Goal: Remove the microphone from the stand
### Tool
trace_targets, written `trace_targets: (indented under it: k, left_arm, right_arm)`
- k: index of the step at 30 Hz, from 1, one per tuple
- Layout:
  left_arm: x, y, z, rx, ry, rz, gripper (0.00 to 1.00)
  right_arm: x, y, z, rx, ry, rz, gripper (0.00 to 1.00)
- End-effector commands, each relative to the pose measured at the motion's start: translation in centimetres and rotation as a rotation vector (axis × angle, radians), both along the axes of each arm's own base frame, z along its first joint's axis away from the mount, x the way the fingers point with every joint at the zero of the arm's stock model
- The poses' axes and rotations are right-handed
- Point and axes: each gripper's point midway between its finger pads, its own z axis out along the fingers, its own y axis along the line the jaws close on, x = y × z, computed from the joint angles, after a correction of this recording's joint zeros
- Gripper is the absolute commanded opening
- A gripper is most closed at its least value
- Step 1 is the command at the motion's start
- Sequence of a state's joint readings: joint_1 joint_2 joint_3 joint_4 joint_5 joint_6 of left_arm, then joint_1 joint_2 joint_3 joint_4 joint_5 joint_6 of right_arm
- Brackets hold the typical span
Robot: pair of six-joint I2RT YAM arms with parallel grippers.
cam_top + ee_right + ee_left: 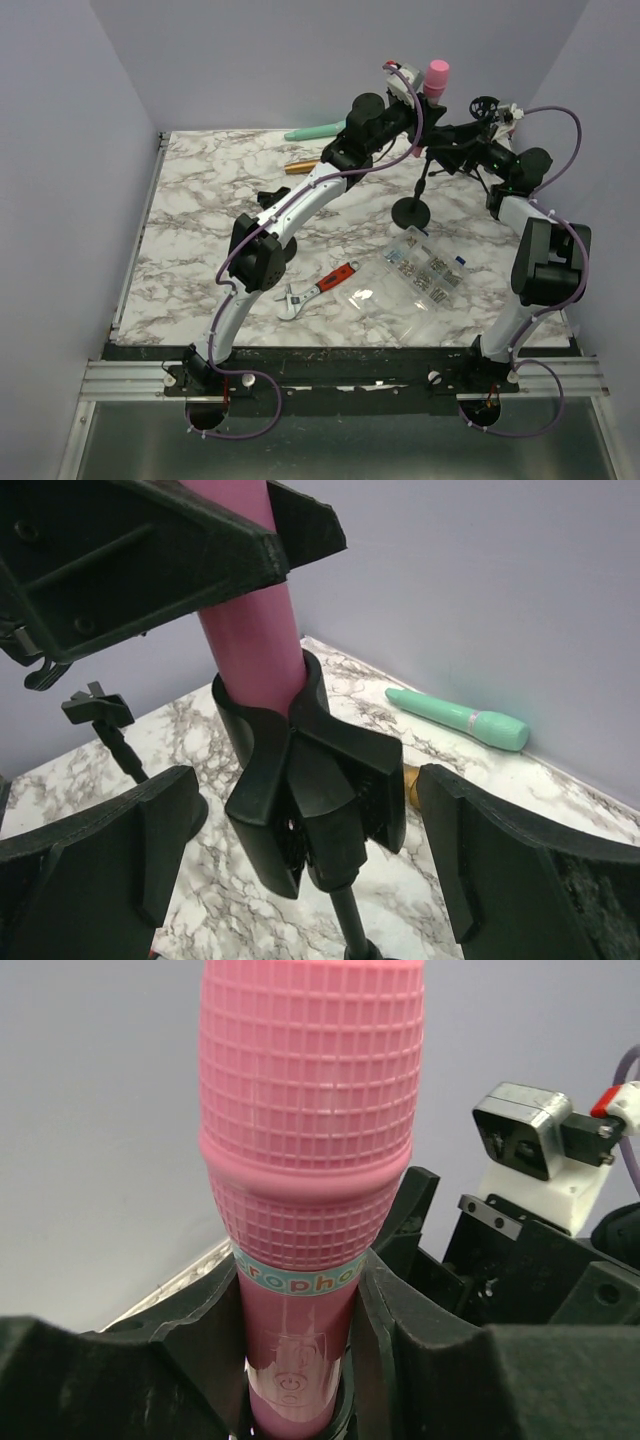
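Microphone (310, 1140): pink plastic, with a bulbous head moulded in a fine grid and a smooth, glossy, round shaft. We note a pale blue printed band under the head. It stands upright, raised high over the far right of the table (200, 230), its shaft seated in the clip (300, 780) of the stand (412, 211).

Clip: matte black plastic, a split C-shaped collar wrapped around the shaft, on a blocky hinge over a thin black pole. The stand's base is a flat round disc on the marble-patterned top.

Left gripper (300, 1350): chunky black fingers closed tight on the shaft just below the band, one on each side, above the clip.

Right gripper (310, 865): jaws spread wide, holding nothing. Its ribbed black fingers flank the clip at its level, clear of it on both sides.

Farther out we see a smooth, tapered teal mic (315, 131) lying by the back wall and a short gold cylinder (300, 167) near it. Nearer the arms lie a steel wrench (318, 291) with a red grip and a clear compartment box (425, 270) of small parts.
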State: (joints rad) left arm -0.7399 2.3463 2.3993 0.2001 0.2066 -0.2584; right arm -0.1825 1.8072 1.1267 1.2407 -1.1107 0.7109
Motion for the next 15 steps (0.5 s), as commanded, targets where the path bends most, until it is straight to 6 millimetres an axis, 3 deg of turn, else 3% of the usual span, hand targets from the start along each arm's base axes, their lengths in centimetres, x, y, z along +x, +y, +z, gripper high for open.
trace_targets:
  k: [1,5,8,10,13,15]
  left_arm:
    - [-1.4,-0.7,1.2,-0.018,-0.021,-0.077,0.00]
    - [-1.8,-0.8,1.2,0.010,-0.048,-0.095,0.00]
    - [-1.7,-0.7,1.0,0.021,-0.050,-0.090,0.00]
    - [-1.6,-0.6,0.9,0.020,-0.044,-0.091,0.00]
    - [-1.6,-0.6,0.9,0.016,-0.040,-0.092,0.00]
    - [-1.7,-0.6,1.0,0.016,-0.041,-0.093,0.00]
  right_arm:
    - [1.5,-0.2,0.2,-0.017,-0.023,-0.023,1.00]
    - [1.2,-0.1,0.7,-0.024,-0.037,-0.014,0.99]
    - [0.9,0.1,0.7,-0.036,-0.036,0.004,0.91]
    - [0.9,0.2,0.4,-0.041,-0.025,0.020,0.64]
    - [1.0,0.4,-0.3,-0.046,0.006,0.070,0.01]
    - [0.9,0.4,-0.4,-0.035,0.003,0.054,0.01]
